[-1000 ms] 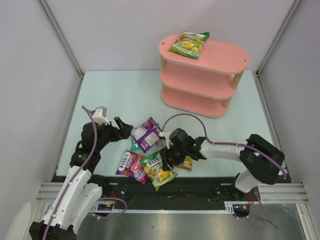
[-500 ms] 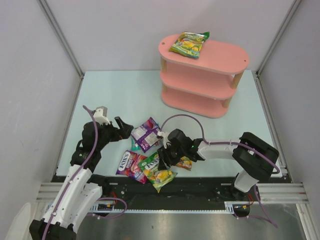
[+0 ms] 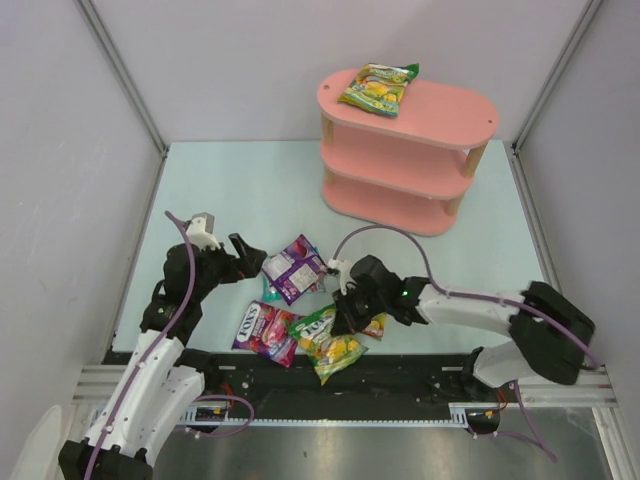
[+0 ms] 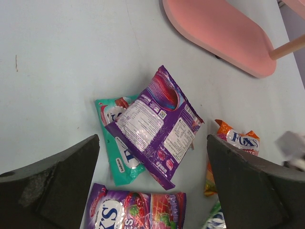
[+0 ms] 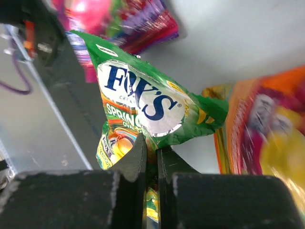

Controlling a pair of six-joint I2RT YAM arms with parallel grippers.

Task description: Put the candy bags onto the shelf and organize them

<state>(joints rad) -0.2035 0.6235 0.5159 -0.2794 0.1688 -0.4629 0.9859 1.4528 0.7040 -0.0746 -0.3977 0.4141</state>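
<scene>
Bag (image 5: pixel 143 102) in right claw (image 5: pixel 151 153) looks crumpled (green, FOX'S)

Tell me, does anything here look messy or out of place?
Yes. The green-yellow glossy candy bag sits skewed on the top board of the pink three-tier shelf, one corner seemingly past the edge. On the table, a purple plastic bag lies label-side up across a teal one.

Teal bag (image 4: pixel 113 143) mostly under the purple bag (image 4: pixel 155 125); orange bag (image 5: pixel 267 136) blurred, cut by the right edge.
</scene>
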